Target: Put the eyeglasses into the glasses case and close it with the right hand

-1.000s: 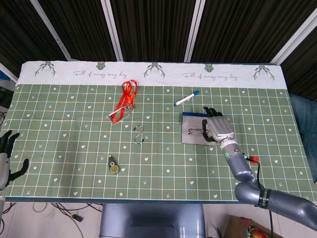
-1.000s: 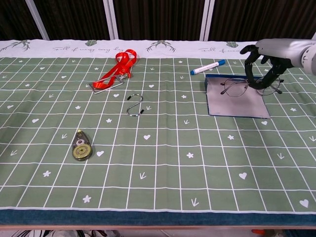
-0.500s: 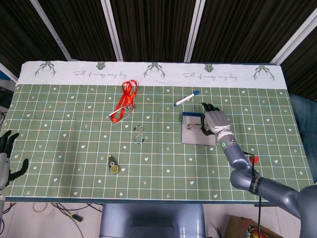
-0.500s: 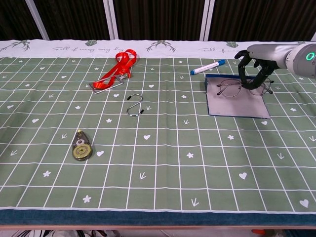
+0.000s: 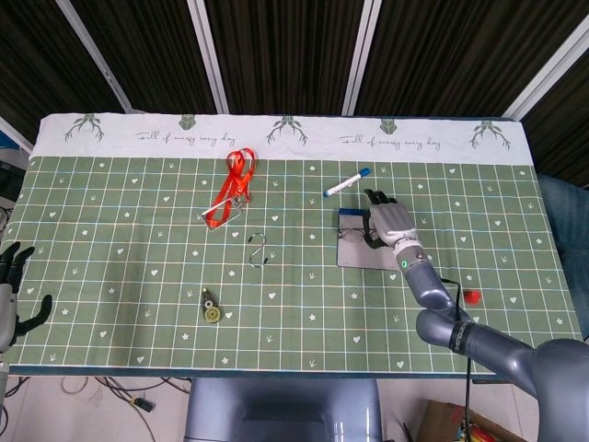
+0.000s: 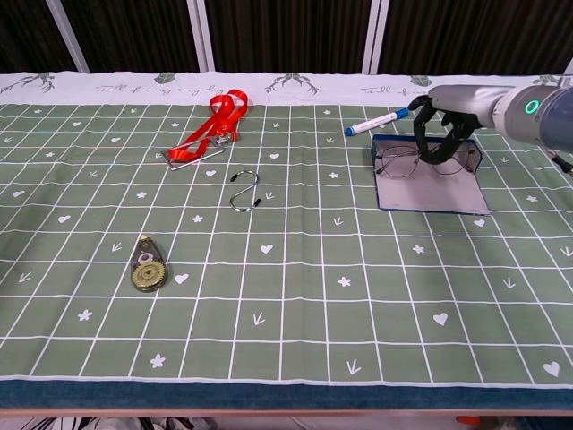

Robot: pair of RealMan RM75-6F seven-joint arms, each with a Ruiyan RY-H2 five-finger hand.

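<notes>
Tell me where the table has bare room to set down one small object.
Bare cloth lies in front of the glasses case, toward the near edge, and between the S-hook and the case. The far right is crowded: marker, eyeglasses and right robot hand together. The lanyard and correction tape occupy the left.

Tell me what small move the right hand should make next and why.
Probably lower the eyeglasses onto the open glasses case and let go: the right hand grips them at the case's far edge, and the lid is not yet closed.

right hand (image 6: 440, 128) palm down, fingers curled, left hand (image 5: 11, 293) idle, open
</notes>
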